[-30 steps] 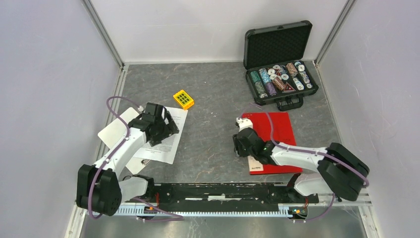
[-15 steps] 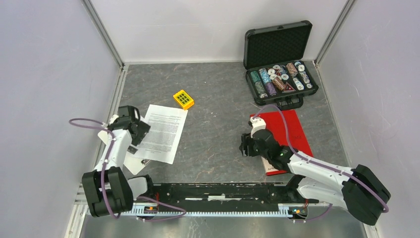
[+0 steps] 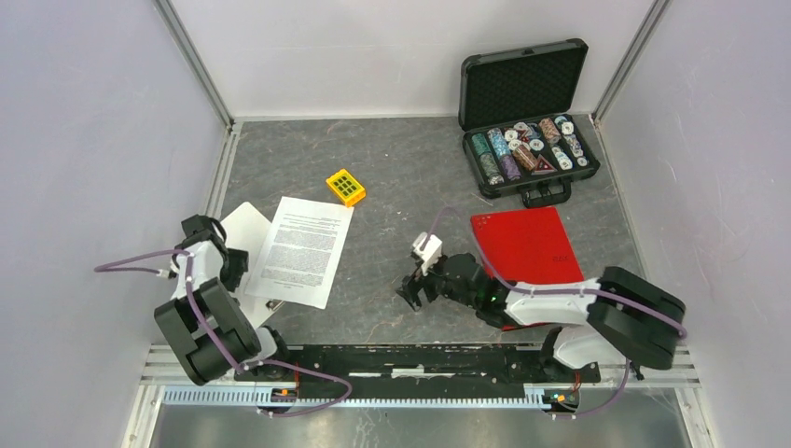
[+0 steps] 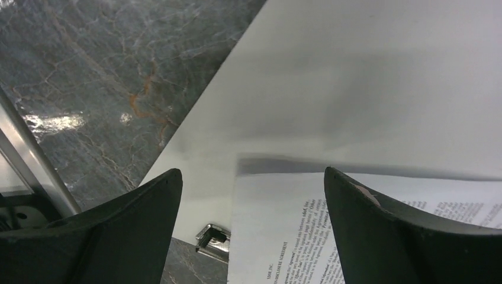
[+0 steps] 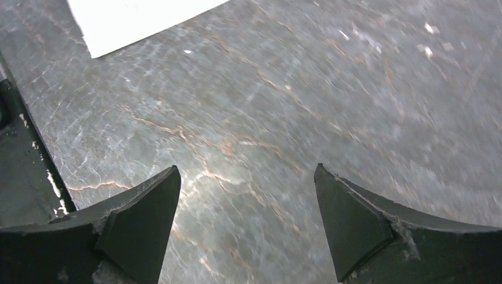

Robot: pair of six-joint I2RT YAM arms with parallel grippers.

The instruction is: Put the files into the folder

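Note:
The files (image 3: 303,250), white sheets with dense black text, lie at the left on a white clipboard (image 3: 235,229). My left gripper (image 3: 230,268) is open and empty at their left edge. In the left wrist view the gripper (image 4: 251,177) hangs over the sheet (image 4: 331,236) and the clipboard (image 4: 355,89). The red folder (image 3: 522,245) lies shut at the right. My right gripper (image 3: 410,289) is open and empty over bare table, left of the folder. The right wrist view shows the gripper (image 5: 247,171) above grey table and a corner of the sheet (image 5: 136,18).
A yellow block (image 3: 345,187) sits behind the files. An open black case of poker chips (image 3: 527,121) stands at the back right. The clipboard's metal clip (image 4: 212,239) shows near the left fingers. Walls close in on the left and right, and a rail (image 3: 410,359) runs along the front.
My left gripper pulled back left off the files toward the wall. My right gripper swung left off the red folder onto bare table. The folder has shifted slightly right.

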